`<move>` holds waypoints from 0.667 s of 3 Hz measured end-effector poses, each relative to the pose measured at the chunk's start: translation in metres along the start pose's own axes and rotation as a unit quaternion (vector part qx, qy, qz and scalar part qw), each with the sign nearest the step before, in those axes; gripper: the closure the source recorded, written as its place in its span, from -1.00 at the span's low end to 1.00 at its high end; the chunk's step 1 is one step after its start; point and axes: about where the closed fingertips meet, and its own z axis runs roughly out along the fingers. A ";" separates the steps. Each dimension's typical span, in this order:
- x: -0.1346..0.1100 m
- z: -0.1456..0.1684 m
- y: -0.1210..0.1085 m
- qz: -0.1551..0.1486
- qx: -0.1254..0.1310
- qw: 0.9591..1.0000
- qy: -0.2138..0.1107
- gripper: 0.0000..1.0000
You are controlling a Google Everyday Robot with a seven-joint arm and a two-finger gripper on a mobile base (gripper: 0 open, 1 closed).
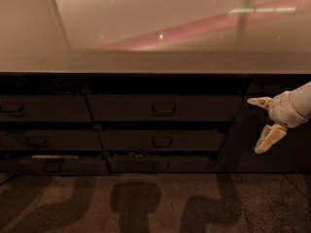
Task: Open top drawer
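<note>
bench: glossy pale top across the upper view, drawers below.
left column: three shorter dark fronts stacked; the upper left front has a loop handle near the left edge of view; the bottom left front shows a pale strip along its top edge.
centre column: top drawer, the widest front, just under the bench top, with its small loop handle at centre; two narrower fronts beneath it.
right: claw, pale, released, fingers spread wide, grasping nothing; it hangs before a dark panel just right of the top drawer, well apart from the handle.
floor: carpet with dark shadows.
</note>
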 end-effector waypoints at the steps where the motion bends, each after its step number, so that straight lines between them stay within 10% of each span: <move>1: 0.000 0.000 0.000 0.000 0.000 1.000 0.000 -1.00; 2: -0.020 0.018 0.004 -0.036 -0.003 0.999 0.021 -1.00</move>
